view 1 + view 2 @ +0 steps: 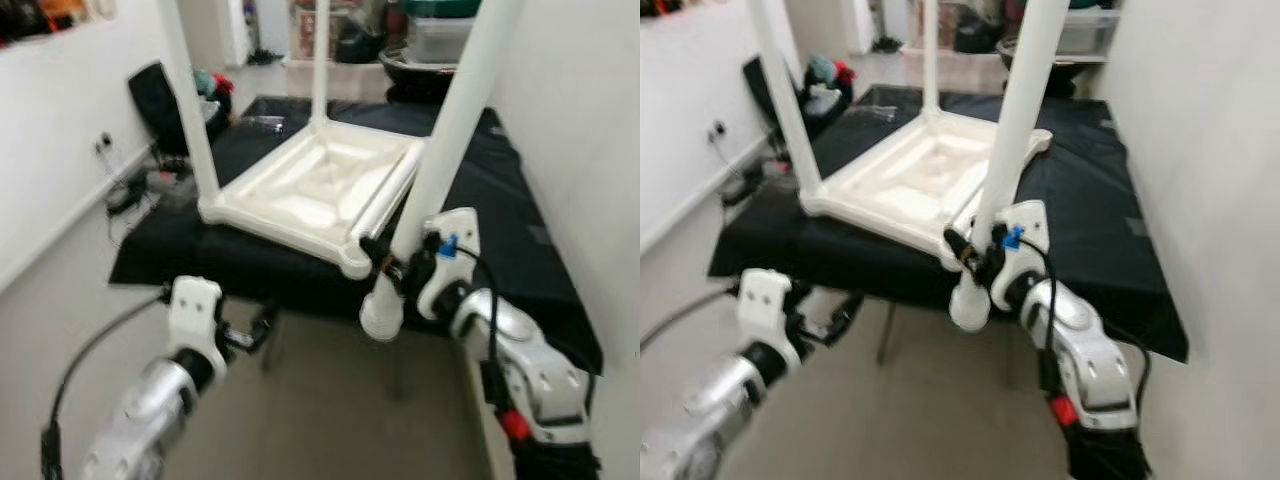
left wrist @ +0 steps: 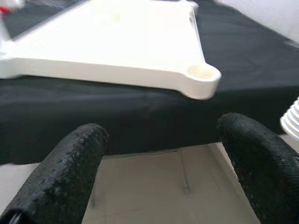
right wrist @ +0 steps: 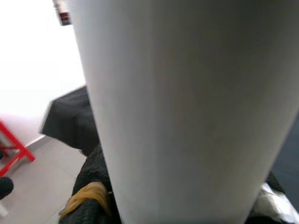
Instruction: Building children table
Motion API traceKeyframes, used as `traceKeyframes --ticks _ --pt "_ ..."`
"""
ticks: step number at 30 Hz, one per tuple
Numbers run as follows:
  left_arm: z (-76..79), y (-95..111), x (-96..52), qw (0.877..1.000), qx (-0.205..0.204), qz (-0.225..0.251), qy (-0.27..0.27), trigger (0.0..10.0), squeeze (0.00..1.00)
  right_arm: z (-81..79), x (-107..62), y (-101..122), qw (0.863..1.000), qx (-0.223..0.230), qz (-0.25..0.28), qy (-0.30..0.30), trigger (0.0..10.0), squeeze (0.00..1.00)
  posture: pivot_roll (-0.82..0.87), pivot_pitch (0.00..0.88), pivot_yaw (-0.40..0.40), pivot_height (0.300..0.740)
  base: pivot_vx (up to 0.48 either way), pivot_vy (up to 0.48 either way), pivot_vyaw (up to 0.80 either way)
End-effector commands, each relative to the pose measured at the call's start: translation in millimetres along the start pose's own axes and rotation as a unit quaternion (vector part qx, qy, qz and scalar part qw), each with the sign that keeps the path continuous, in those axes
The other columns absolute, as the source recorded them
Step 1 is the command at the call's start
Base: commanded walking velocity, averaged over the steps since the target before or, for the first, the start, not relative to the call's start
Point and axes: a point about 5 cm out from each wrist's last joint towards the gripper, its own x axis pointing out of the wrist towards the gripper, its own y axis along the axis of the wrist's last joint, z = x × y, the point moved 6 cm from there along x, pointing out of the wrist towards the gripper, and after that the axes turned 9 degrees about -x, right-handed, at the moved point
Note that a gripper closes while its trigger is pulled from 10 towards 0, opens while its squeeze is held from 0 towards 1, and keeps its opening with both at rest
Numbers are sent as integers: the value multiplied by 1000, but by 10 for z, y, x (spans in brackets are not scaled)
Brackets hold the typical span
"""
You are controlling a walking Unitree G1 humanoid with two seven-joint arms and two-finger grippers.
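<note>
The white plastic children's tabletop (image 1: 320,190) lies upside down on the black-draped table (image 1: 500,240), its ribbed underside facing up. Two white plastic legs stand upright in its corner sockets: one at the left corner (image 1: 190,110), one at the far corner (image 1: 320,60). The near corner socket (image 2: 200,71) has no leg in it and overhangs the table's front edge.

The right claw (image 1: 388,268) is pinching a third long white plastic leg (image 1: 450,130) near its lower end. This leg is tilted, its top leaning to the right and out of frame. Its ribbed lower end (image 1: 380,318) hangs just below and in front of the near corner of the tabletop, off the table edge and not seated in the socket. In the right wrist view the leg's smooth white shaft (image 3: 187,112) runs between the black fingers (image 3: 91,186).

The left claw (image 1: 262,325) is held low, in front of and slightly above the table's front edge, well apart from the tabletop. Its two black fingers (image 2: 65,172) are spread wide with nothing between them, pointing toward the table edge and near corner socket.

A black bag (image 1: 160,95) and tangled cables (image 1: 140,190) lie on the floor to the left, beside the white wall.
</note>
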Motion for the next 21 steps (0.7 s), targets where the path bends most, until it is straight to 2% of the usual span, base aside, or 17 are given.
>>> traceKeyframes --ticks 1,5,8,11,14,18,21 --pt "-15 -22 7 1000 -6 -2 2 10000 0 -36 26 0 1000 -11 0 3 10000 0 -108 40 -8 740 356 0 0" --pt "-2 -19 12 1000 -4 -2 1 10000 0 -138 27 48 998 -38 4 40 10000 0 -108 42 -6 740 334 0 0" --pt "13 -15 15 1000 -2 -2 -1 10000 0 -180 5 147 996 -61 34 56 10000 0 -108 43 -9 740 319 0 800" --pt "24 4 7 1000 -4 6 -3 10000 0 -164 -8 183 996 -62 39 54 10000 0 -110 45 -7 740 307 0 0" --pt "65 31 -1 1000 -2 13 -9 10000 0 -153 -22 191 996 -53 40 58 10000 0 -109 48 -6 740 0 0 0" --pt "147 -13 -34 999 44 3 -21 10000 0 -168 -107 361 992 -32 76 94 10000 0 -112 58 -6 740 0 0 0" --pt "130 -44 -60 998 62 -3 -8 10000 0 -178 -160 479 988 -24 102 115 10000 0 -115 64 -6 740 0 0 0"
